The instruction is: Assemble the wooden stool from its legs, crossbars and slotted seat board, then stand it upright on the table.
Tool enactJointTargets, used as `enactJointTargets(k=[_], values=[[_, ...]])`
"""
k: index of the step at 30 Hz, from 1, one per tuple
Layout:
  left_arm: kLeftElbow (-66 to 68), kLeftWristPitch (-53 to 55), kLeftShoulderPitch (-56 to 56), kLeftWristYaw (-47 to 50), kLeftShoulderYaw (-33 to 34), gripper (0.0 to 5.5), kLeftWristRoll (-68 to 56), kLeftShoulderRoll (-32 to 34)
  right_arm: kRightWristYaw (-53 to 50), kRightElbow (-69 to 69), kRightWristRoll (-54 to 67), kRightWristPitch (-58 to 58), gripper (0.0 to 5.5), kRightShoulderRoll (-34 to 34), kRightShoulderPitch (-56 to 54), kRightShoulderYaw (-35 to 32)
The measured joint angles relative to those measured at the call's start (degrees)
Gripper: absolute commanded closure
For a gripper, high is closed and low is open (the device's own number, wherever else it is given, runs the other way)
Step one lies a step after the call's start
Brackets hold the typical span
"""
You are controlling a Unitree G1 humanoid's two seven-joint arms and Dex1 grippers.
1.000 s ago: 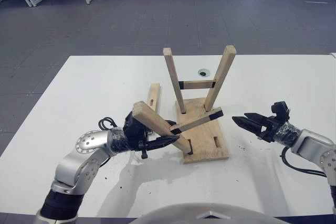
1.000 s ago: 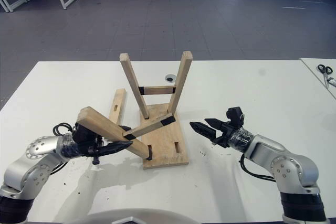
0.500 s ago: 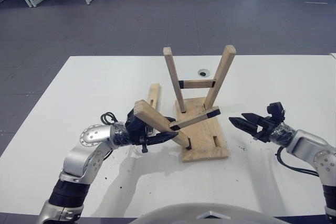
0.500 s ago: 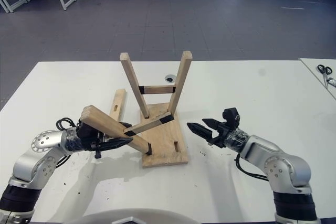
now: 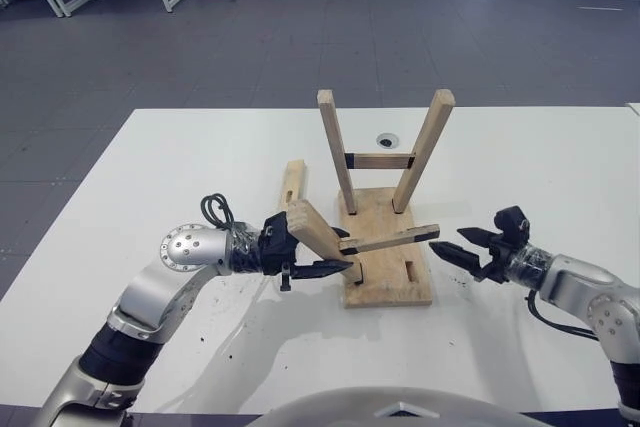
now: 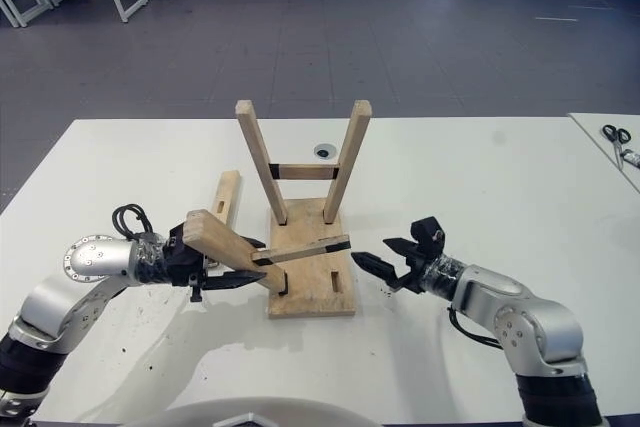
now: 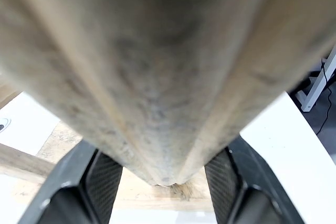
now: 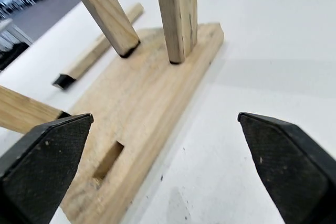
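Leg (image 5: pixel 312 227), clamped in left gripper (image 5: pixel 325 269), has sunk toward seat board (image 5: pixel 395 285) at its 7 o'clock slot. Right gripper (image 5: pixel 447 241), fingers spread, has neared; seating looks close.

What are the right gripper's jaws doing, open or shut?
Open. The right gripper has its jaws spread wide, holding nothing, beside the seat board.

A slotted seat board (image 5: pixel 385 279) is laid flat on the white counter (image 5: pixel 180 157), with a loose leg (image 5: pixel 290 185) laid just beside it on its left, and dark specks (image 5: pixel 232 297) are scattered around.
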Motion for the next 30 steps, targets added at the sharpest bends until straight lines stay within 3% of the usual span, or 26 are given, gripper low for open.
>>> enactJointTargets(k=[6,13,24,26,28,30], values=[[-3.1,-0.9,-0.8,4.0,-4.2,3.45,4.6,1.3,-1.6,-3.4,-8.7,-1.1,0.41,-1.2,3.1,6.2],[-3.2,-3.4,-0.2,8.2,-6.2,3.45,6.1,1.4,-4.4,-5.6,-12.8,-1.0,0.41,-0.3,3.5,6.9],[3.8,-5.3,-5.2,6.7,-5.2,3.45,6.0,2.4,-10.1,-5.8,-18.8,-1.9,0.41,7.9,0.9,9.4],[8.2,-7.7,-7.1,6.2,-4.7,2.88,6.4,2.4,-9.9,-5.8,-19.3,-2.3,0.37,8.4,1.0,10.3],[17.4,-7.2,-6.7,6.1,-5.3,2.58,16.7,5.3,-9.4,-5.1,-20.3,-3.0,0.37,9.0,1.1,10.9],[19.3,-8.0,-6.0,4.9,-4.8,2.23,16.9,5.0,-9.3,-5.0,-20.8,-3.5,0.37,9.6,0.6,11.1]])
